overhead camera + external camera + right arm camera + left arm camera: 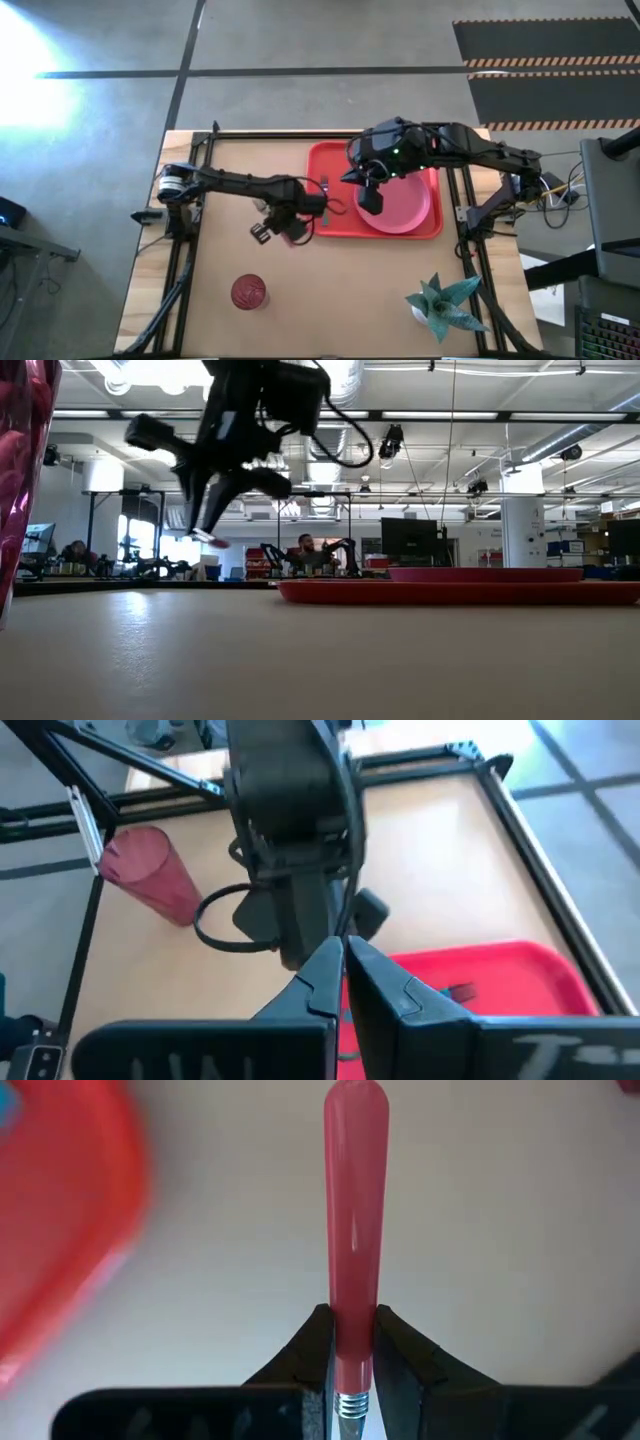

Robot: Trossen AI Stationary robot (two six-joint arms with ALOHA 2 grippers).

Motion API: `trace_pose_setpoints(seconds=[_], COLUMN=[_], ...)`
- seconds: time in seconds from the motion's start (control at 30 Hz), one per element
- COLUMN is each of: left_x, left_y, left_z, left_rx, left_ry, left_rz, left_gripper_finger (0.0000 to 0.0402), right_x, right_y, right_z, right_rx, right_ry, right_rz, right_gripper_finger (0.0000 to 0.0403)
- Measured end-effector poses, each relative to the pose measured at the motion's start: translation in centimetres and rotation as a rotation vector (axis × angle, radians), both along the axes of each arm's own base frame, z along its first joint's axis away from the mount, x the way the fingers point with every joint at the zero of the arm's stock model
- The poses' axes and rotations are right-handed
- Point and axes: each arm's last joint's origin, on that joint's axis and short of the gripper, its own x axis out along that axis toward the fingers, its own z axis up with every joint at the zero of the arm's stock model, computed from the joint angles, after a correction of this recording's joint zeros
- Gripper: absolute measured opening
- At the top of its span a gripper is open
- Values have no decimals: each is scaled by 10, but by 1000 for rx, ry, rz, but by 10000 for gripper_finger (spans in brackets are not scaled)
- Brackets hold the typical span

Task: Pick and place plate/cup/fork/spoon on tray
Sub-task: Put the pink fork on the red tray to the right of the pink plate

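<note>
Two tools are working: the left tool point(352, 1342) is clamping the spoon point(354, 1230) beside the tray point(330, 222); the right tool point(345, 970), fingers together, is hovering over the plate point(410, 205). The slim handle risks slipping or pivoting before release.

Table point(350, 290) with tray point(325, 222), cup point(249, 292), plant point(443, 305)

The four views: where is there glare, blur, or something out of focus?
High view: white glare on the floor at upper left. Low view: the cup is very close and out of focus, with bright ceiling lamps behind. Left wrist view: the tray is smeared, while the spoon in the left gripper is sharp.
</note>
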Motion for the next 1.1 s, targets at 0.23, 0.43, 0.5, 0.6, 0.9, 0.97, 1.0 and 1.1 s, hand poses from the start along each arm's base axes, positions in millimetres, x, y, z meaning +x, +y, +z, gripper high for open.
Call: trace_pose_setpoints(seconds=[0.23, 0.43, 0.5, 0.6, 0.9, 0.97, 1.0, 1.1], left_x=[-17, -12, -8, -3, 10, 12, 12, 12], left_y=[-7, -8, -7, -8, -9, -9, -9, -10], left_z=[-31, -40, -39, -39, -39, -40, -41, -41], left_rx=[-46, -68, -79, -113, -175, -177, -176, -177], left_ry=[61, -22, -59, -119, -254, -266, -267, -264], left_rz=[12, 1, -21, -42, -49, -50, -45, -42], left_gripper_finger=[26, 26, 26, 26, 26, 26, 26, 26], right_x=[-7, -10, -10, -10, -9, -9, -9, -9], right_y=[-5, -4, -4, -4, -4, -4, -4, -4], right_z=[17, 25, 26, 26, 26, 26, 26, 26], right_rx=[-29, -32, -30, -25, -7, -7, -6, -1], right_ry=[-62, -89, -91, -93, -99, -99, -99, -98], right_rz=[-5, -3, -4, -10, -22, -22, -22, -26], right_gripper_finger=[9, 9, 9, 9, 9, 9, 9, 9])
